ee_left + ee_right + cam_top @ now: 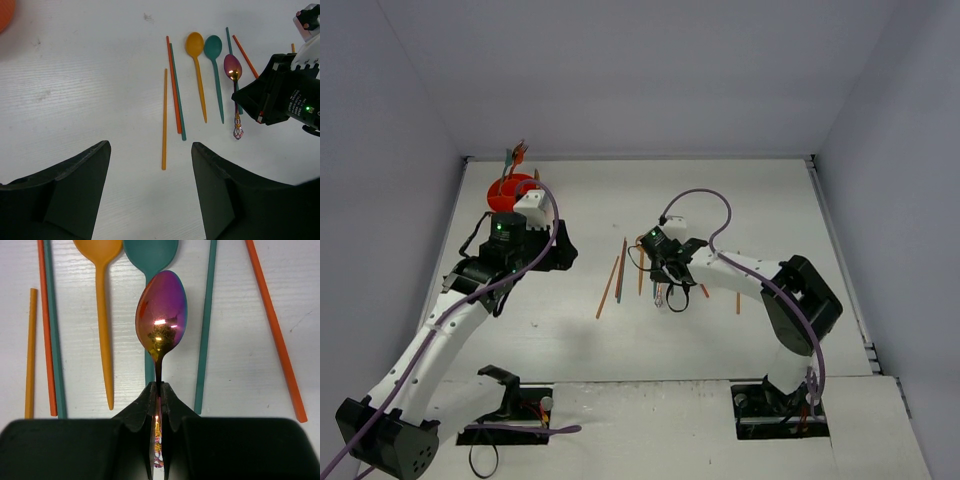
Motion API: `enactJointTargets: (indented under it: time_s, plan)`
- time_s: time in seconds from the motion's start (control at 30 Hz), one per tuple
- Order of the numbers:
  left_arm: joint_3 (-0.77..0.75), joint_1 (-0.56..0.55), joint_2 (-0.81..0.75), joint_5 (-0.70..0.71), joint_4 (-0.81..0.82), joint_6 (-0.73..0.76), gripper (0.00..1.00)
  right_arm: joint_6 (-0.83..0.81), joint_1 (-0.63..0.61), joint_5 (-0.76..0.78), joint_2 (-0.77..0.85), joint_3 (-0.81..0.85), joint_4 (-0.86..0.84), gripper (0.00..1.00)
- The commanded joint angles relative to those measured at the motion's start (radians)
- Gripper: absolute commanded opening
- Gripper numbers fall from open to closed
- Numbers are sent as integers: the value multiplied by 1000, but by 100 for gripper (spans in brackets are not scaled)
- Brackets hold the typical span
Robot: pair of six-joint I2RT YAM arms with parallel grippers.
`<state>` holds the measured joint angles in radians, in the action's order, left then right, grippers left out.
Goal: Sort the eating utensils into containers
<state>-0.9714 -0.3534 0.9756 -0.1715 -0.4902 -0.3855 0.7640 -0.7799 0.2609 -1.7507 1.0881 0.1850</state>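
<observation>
At the far left of the white surface (620, 340) stood the round orange-red cup (510, 191), with a teal and an orange fork (517, 154) sticking up out of it. Which compartment held them could not be told. Only the top view showed that; the left wrist view caught just an orange sliver of the cup at its corner. The left pincer (148, 147) hung wide with nothing in it, its matte black fingers (75, 190) over bare surface.

Further right lay slim plastic pieces: a yellow-orange chopstick (31, 350), an orange-red one (45, 325) touching a teal one (54, 330), then an amber spoon (102, 300) and a teal spoon (150, 252).

The right pincer (157, 390) was clamped narrow on the thin handle of a glossy iridescent metal spoon (161, 315). The right wrist view showed this grip plainly, while from above the wrist hid it. Right of it lay another teal chopstick (206, 325) and an orange one (272, 330).
</observation>
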Motion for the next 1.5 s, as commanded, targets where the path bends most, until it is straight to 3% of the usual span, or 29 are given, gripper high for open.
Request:
enactJointTargets:
  time_s: [0.0,0.53,0.83,1.23,1.3,1.47]
  plan:
    - [-41,-4,-21,-35,35,-32,62,-105,0,-6,80,1,8,0]
    - [-62,-4,11,-354,265,-269,63,-462,-64,-407,444,-47,-306,0]
    - [-23,-4,47,-436,558,-508,63,-453,-65,-536,486,7,-367,0]
    - [-2,-4,78,-429,568,-568,61,-436,-67,-566,496,26,-412,0]
    - [-3,-4,78,-429,571,-571,58,-435,-67,-570,493,26,-419,0]
    - [-10,-4,78,-430,574,-577,37,-430,-65,-568,490,20,-430,0]
